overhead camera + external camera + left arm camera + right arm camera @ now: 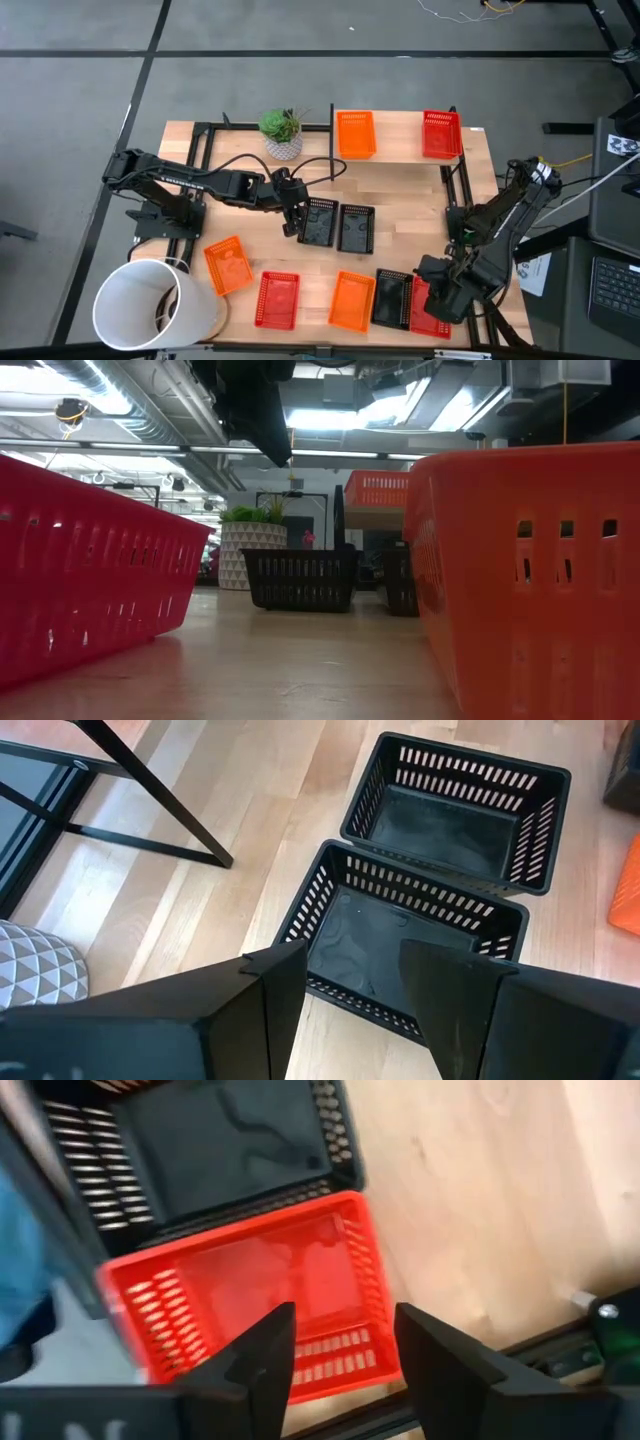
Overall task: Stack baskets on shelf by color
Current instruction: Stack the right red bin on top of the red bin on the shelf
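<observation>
where the plant pot stands beside the shelf, baskets scattered

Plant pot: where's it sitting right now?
In the high view the plant pot stands at the table's far edge, just left of the shelf and its orange basket.

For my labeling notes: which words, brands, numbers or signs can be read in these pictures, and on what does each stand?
None can be read.
Baskets, shelf, plant pot, bucket: no text shows.
Square marker at the right edge, high view: a pattern, too small to read.
Paper beside the right arm: print too small to read.
</observation>
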Robot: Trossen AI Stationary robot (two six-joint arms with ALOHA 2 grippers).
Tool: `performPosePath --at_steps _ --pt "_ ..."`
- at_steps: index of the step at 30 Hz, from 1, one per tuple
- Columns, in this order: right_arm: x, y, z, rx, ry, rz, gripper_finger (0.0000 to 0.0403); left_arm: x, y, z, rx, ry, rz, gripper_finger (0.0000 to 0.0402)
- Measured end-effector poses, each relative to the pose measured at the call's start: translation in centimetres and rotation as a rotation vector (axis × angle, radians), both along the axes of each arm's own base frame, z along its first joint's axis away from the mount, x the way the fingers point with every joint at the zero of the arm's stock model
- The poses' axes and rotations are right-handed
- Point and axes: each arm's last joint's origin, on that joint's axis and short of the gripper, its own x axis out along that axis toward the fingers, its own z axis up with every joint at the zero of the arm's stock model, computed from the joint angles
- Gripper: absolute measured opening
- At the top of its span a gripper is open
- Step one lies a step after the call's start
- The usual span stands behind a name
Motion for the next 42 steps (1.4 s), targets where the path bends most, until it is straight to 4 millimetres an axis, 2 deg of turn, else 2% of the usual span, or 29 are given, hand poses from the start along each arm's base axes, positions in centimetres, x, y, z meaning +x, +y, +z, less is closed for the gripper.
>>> performPosePath --at_steps 6,13,23,25,27,30,31,35,42 --pt "-0.2 -0.2 -2.9 -0.043 0.051 0.0 0.0186 0.0 0.0 0.0 0.001 0.0 -0.001 0.0155" --pt "-1.1 -0.9 -6.4 0.002 0.159 0.002 0.0177 0.0 0.0 0.0 0.001 0.0 -0.001 0.0155" --pt "-2.3 -2.5 -9.7 -0.062 0.184 -0.002 0.0168 0.0 0.0 0.0 0.001 0.0 -0.001 0.0155" --pt "-2.5 -2.8 -10.1 -0.072 0.196 -0.003 0.0153 0.0 0.0 0.0 0.001 0.0 -0.001 0.0155" --pt "-2.5 -2.9 -10.2 -0.075 0.203 -0.003 0.0116 0.0 0.0 0.0 0.001 0.0 -0.001 0.0155" --pt "-2.5 -2.7 -9.7 -0.072 0.211 0.003 0.0031 0.0 0.0 0.0 0.001 0.0 -0.001 0.0155" --pt "-2.4 -2.6 -9.2 -0.081 0.202 -0.001 0.0018 0.0 0.0 0.0 0.001 0.0 -0.001 0.0155" --pt "-2.2 -2.7 -6.9 -0.192 0.203 -0.075 0.0006 0.0 0.0 0.0 0.014 0.002 -0.013 0.0155" --pt "-1.6 -1.9 0.3 -0.216 0.238 -0.062 0.0001 0.1 0.0 0.1 0.036 -0.001 -0.034 0.0155"
